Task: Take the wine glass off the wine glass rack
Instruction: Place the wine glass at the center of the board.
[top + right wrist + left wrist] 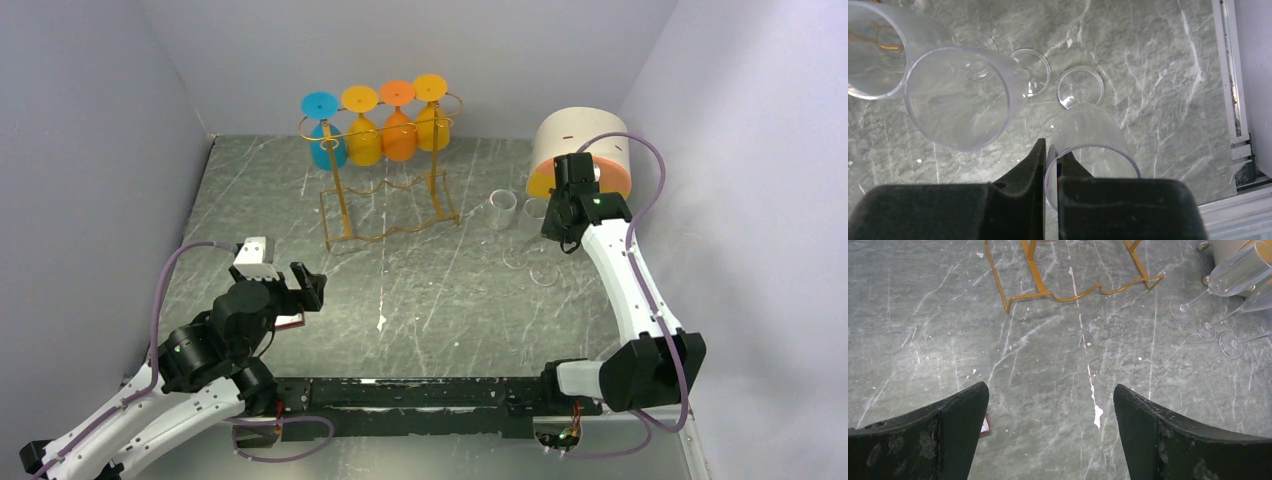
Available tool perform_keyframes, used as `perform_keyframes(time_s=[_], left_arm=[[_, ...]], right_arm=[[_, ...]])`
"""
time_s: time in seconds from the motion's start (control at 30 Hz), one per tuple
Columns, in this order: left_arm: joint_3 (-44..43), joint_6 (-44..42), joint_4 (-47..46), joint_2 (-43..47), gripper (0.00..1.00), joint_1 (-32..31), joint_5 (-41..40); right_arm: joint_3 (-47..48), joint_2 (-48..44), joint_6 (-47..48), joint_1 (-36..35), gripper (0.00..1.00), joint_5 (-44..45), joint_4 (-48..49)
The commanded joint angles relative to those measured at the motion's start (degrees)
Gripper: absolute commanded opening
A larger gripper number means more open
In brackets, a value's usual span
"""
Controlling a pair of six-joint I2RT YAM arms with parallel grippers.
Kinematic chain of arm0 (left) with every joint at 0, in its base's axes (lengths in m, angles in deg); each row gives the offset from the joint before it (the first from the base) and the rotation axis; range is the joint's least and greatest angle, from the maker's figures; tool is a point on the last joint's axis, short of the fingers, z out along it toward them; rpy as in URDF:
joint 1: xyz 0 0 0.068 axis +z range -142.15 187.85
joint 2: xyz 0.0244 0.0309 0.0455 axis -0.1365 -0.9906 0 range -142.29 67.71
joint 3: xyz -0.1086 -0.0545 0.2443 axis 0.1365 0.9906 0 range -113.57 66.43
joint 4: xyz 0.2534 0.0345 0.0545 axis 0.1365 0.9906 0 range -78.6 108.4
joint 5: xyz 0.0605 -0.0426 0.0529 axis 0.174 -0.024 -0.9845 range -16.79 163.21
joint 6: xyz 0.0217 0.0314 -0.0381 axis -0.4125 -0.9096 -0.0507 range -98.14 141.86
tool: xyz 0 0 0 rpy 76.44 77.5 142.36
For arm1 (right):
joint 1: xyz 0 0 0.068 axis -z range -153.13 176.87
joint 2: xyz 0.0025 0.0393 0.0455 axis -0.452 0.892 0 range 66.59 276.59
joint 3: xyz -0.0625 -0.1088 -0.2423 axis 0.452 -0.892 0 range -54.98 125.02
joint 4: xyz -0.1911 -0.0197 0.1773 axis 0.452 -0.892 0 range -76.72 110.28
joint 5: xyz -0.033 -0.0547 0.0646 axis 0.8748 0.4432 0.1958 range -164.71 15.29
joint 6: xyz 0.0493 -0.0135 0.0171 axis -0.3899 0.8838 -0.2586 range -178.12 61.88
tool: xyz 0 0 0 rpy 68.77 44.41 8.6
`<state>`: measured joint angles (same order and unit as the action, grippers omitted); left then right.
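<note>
The gold wire wine glass rack stands at the back of the table, its base showing in the left wrist view. Blue, yellow, orange and yellow wine glasses hang upside down from it. My right gripper is shut on the rim of an upright clear wine glass, one finger inside the bowl and one outside, well to the right of the rack. My left gripper is open over bare table at the near left.
Two more clear glasses stand close beside the held one. A white and orange cylinder sits behind them at the back right. Grey walls close in the left, back and right sides.
</note>
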<state>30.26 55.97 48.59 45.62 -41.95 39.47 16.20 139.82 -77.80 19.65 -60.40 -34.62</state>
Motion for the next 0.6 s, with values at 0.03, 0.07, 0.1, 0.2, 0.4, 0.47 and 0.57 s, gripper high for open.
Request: perform_keyframes(time_s=[0.03, 0.07, 0.1, 0.2, 0.4, 0.47, 0.57], left_arm=[[-0.9, 0.7, 0.3, 0.3, 0.99, 0.1, -0.1], [-0.9, 0.7, 0.4, 0.3, 0.99, 0.1, -0.1], [-0.8, 0.7, 0.3, 0.3, 0.99, 0.1, 0.0], [-0.8, 0.6, 0.0, 0.3, 0.99, 0.1, 0.2], [-0.8, 0.9, 0.2, 0.1, 0.99, 0.1, -0.1], [-0.8, 1.1, 0.3, 0.0, 0.99, 0.1, -0.2], [-0.6, 1.2, 0.2, 0.0, 0.99, 0.1, -0.4]], right_arm=[[1.9, 2.3, 0.4, 1.2, 0.07, -0.4, 0.1], [2.1, 2.4, 0.1, 1.2, 0.07, -0.2, 0.1], [2.4, 2.4, 0.4, 1.3, 0.08, -0.3, 0.3], [3.9, 2.3, 0.5, 1.3, 0.09, 0.2, 0.1], [4.3, 3.0, 1.1, 1.6, 0.11, -2.5, 0.5], [4.0, 3.1, 1.4, 1.7, 0.12, -2.1, 0.5], [4.4, 3.5, 1.5, 1.6, 0.12, -0.8, -0.3]])
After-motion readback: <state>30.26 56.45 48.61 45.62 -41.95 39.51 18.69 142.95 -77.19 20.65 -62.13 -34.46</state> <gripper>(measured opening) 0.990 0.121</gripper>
